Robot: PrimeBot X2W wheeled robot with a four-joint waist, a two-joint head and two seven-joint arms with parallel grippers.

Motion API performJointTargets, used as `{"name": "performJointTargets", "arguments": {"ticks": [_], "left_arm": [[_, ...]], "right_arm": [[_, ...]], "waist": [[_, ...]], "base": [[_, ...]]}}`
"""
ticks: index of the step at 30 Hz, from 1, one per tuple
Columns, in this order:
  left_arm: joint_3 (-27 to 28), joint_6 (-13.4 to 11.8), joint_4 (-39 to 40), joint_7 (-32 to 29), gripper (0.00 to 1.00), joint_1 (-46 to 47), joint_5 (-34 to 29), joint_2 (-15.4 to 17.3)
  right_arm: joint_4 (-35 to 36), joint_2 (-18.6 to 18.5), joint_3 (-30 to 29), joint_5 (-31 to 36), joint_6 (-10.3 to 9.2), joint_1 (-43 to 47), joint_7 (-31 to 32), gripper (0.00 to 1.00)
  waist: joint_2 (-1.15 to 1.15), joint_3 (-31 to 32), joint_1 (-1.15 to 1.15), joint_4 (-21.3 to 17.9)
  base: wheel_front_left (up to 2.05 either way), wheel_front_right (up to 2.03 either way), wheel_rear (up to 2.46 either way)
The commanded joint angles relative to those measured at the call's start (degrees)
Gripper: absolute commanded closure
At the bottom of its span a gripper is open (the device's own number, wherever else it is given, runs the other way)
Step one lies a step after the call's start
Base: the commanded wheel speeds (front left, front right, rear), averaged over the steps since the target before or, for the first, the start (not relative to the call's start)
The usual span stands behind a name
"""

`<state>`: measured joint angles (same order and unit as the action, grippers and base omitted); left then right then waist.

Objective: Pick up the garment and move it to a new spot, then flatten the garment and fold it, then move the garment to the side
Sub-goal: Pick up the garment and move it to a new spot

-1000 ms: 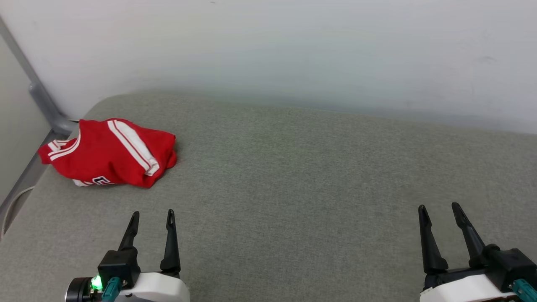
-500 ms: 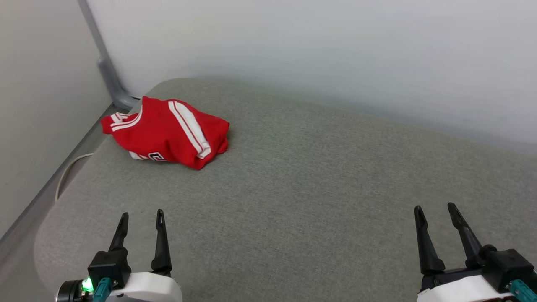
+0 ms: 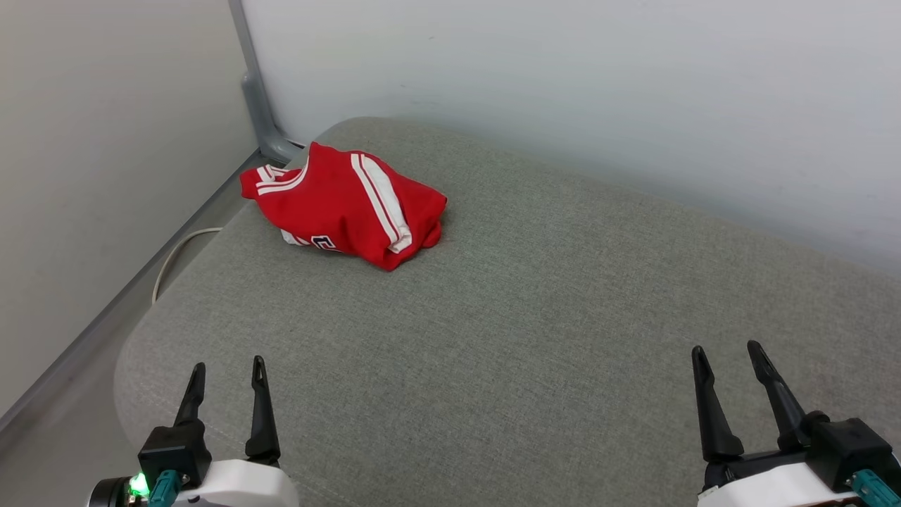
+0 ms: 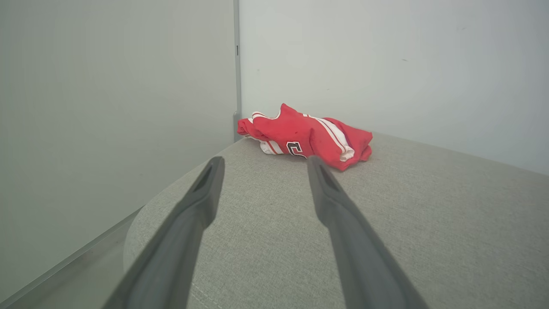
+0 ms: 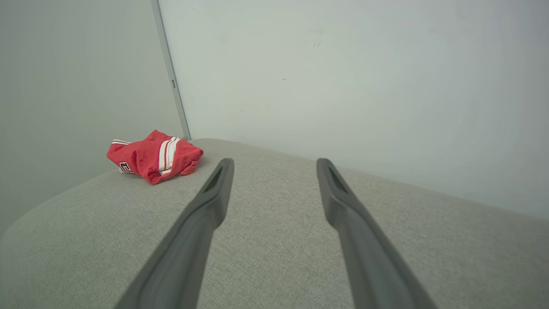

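Pickup of the garment point(image 3: 345, 208) is the step in hand, and by my reading it has not begun. The red jersey lies bunched in a low heap at about eleven o'clock in the head view, on the far left corner of the grey cushion point(image 3: 535, 317), close to the grey post point(image 3: 255, 91) in the wall corner. White stripes run across its top, and part of a black-and-white letter peeks out at its near edge (the rest is tucked under).

At seven o'clock sits the left gripper point(image 3: 229, 363), and at five o'clock the right gripper point(image 3: 725, 348). Both have their fingers spread wide with nothing between them, and both are well apart from the cloth. In the left wrist view the heap lies at roughly one o'clock beyond the fingertips.

The next move, as I judge it, calls for a forward reach by the left arm, then a pinch on a raised fold deep enough to lift the whole bundle toward the cushion's open middle. A thin white cable point(image 3: 176, 250) loops beside the cushion's left edge, and the arm should keep clear of it.
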<state>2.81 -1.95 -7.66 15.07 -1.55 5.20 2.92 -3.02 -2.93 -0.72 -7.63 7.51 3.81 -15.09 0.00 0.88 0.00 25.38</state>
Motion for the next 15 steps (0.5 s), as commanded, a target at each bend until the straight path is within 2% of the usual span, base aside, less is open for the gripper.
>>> {"name": "performJointTargets", "arguments": {"ticks": [1, 8, 15], "left_arm": [[0.2, 0.0, -0.1, 0.2, 0.00, -0.3, -0.1, -0.1], [0.3, 0.3, -0.6, 0.2, 0.00, -0.1, 0.2, -0.1], [1.9, 2.4, -1.5, 0.2, 0.00, 3.9, 0.3, 0.0]], "right_arm": [[0.1, 0.1, 0.1, -0.2, -0.04, 0.2, -0.1, 0.00], [0.0, 0.1, 0.5, 0.1, -0.04, 0.0, -0.1, 0.00], [0.6, 0.1, 0.9, 1.2, -0.04, -0.6, -0.1, 0.00]], "waist": [[0.00, -0.1, 0.00, 0.2], [0.00, -0.3, 0.00, -0.1], [0.00, -1.6, 0.00, -2.4]], "base": [[0.00, 0.00, 0.00], [0.00, 0.00, 0.00], [0.00, 0.00, 0.00]]}}
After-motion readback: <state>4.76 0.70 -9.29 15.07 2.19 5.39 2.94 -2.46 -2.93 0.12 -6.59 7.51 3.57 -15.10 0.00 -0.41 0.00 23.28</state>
